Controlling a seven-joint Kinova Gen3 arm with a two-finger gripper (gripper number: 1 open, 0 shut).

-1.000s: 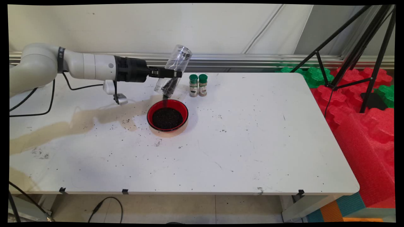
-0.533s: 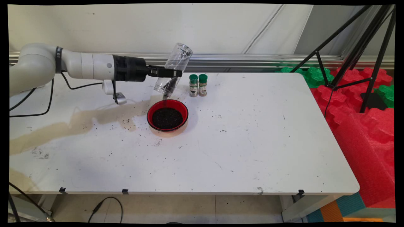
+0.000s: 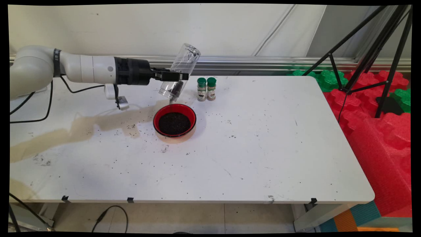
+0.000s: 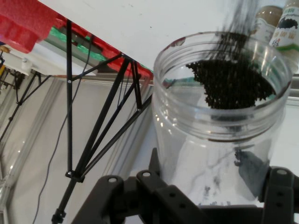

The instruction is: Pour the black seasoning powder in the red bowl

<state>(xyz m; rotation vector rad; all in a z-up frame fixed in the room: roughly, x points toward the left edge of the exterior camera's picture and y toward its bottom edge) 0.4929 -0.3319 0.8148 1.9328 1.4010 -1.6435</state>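
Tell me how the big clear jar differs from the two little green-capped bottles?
The clear jar is far larger, tilted mouth-down in the gripper above the red bowl, open and spilling dark grains; the green-capped bottles are small, upright on the table, capped. All have see-through walls.

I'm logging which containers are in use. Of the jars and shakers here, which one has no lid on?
The clear plastic jar, shut in the gripper and tilted mouth-down over the red bowl. Its mouth is open, dark grains inside. The two small spice shakers both stand capped in green.
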